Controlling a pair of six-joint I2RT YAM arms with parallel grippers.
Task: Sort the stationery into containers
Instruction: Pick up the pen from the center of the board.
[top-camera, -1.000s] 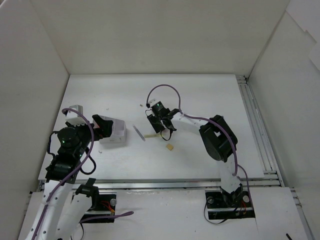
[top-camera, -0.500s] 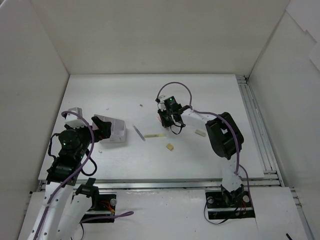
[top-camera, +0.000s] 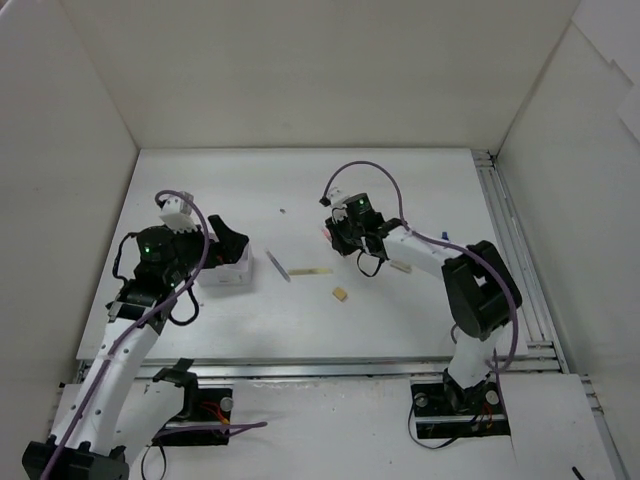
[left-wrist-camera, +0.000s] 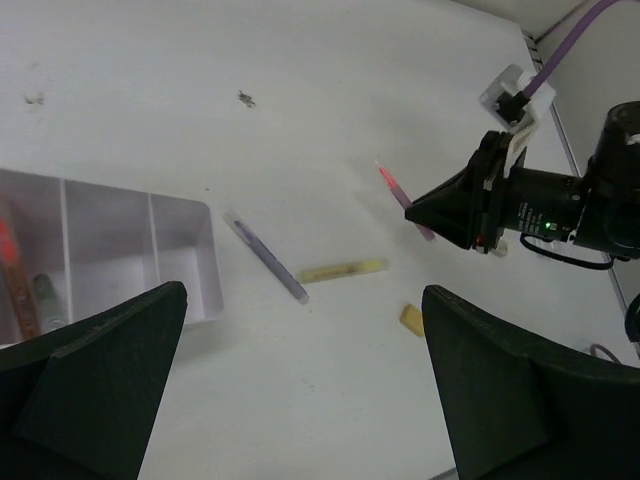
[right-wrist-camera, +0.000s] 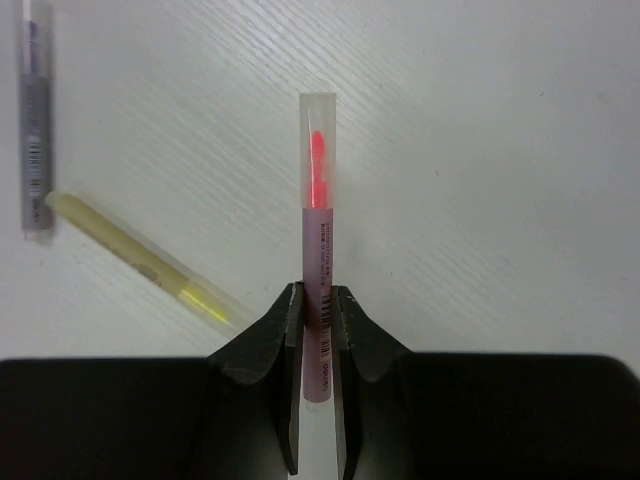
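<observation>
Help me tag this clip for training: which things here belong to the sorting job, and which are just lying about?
Job in hand: pink pen in the right gripper; yellow pen; purple pen; tan eraser; white eraser; divided box with two pens inside.
Lying about: dark specks on the table.

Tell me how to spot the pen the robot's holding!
Find the right gripper near the middle of the white table. The pink-red pen pinched in it shows a bright tip under a clear cap; the yellow pen and purple pen nearby lie loose.
</observation>
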